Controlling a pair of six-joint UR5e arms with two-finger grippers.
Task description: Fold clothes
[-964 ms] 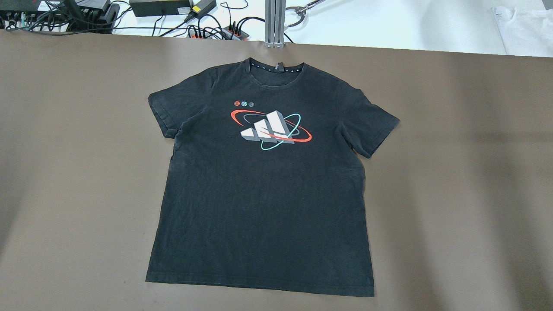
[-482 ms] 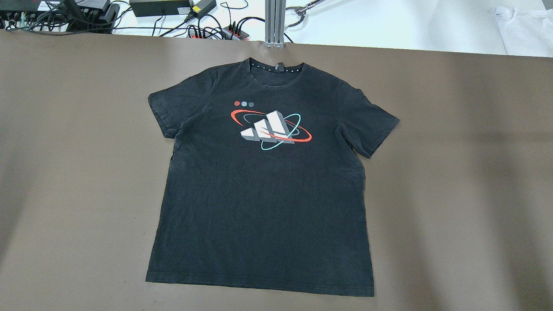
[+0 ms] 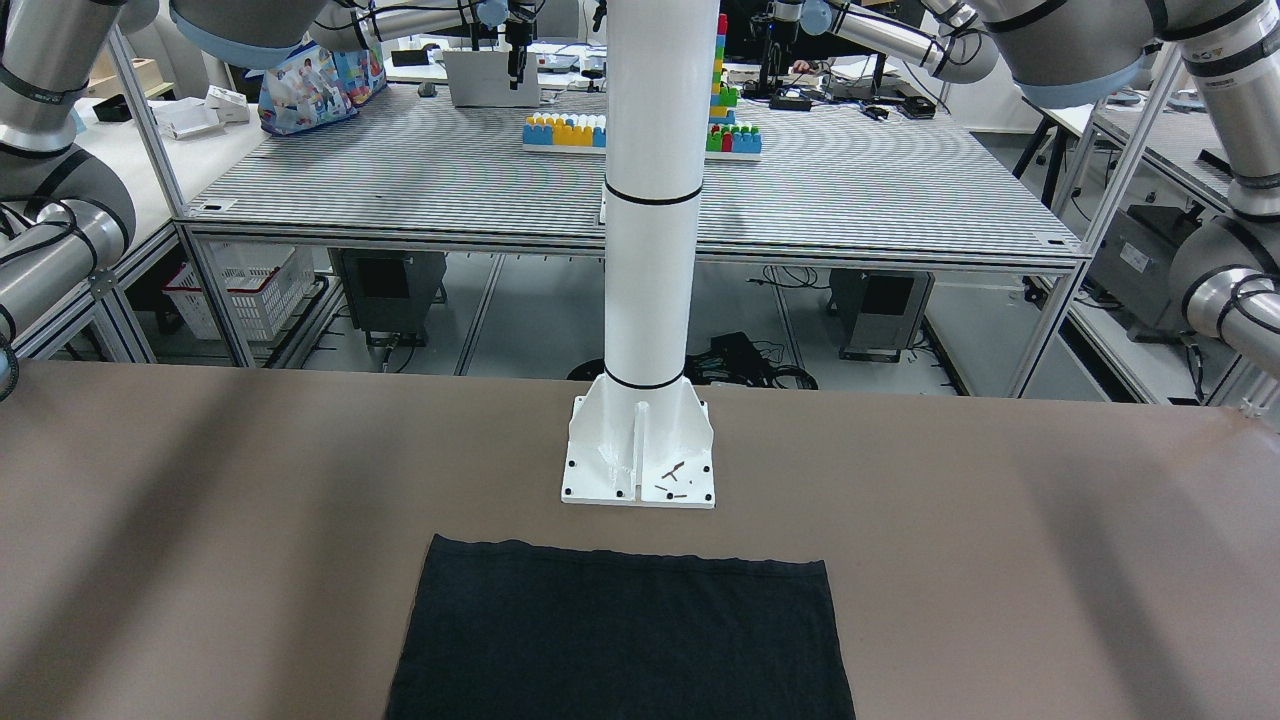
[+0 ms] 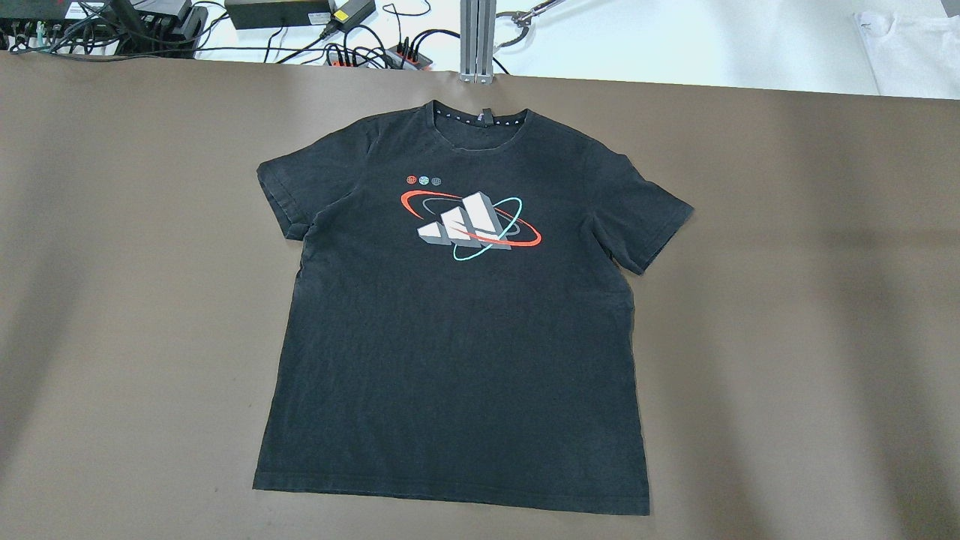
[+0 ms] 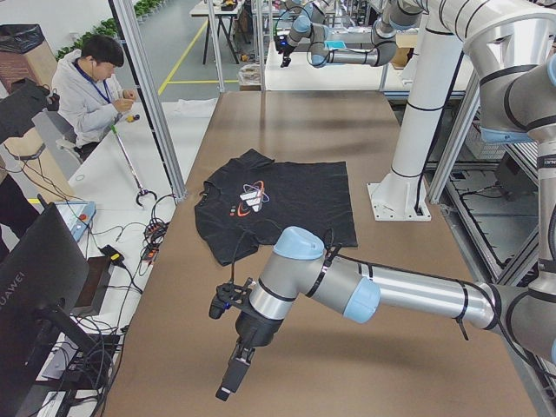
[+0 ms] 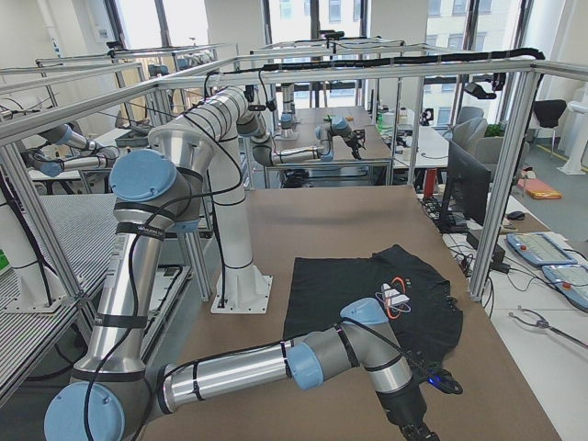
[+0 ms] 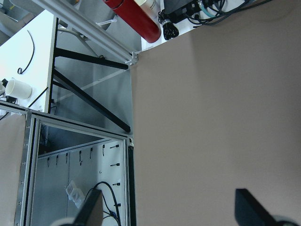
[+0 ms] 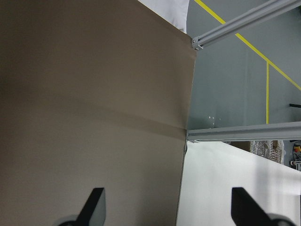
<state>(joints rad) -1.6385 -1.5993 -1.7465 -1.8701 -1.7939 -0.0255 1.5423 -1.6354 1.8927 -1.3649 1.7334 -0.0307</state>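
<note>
The clothes are one black T-shirt [image 4: 450, 337] with a white, red and teal chest print, spread flat and face up on the brown table, collar at the far edge. Its hem [image 3: 620, 570] lies just in front of the white pillar's base plate. The shirt also shows in both side views [image 5: 287, 204] [image 6: 367, 294]. My left gripper [image 7: 169, 209] hangs open over bare table near the table's left end, well clear of the shirt. My right gripper [image 8: 168, 205] is open too, above the table's right edge. Neither holds anything.
The white pillar [image 3: 650, 200] stands on its base plate [image 3: 638, 455] at the robot's side. Cables and power supplies [image 4: 360, 45], an aluminium post [image 4: 477, 37] and a white cloth [image 4: 911, 52] lie beyond the far edge. A person [image 5: 91, 82] sits there.
The shirt lies exactly as before. Only the soft shadows on the table's left and right sides have shifted slightly.
</note>
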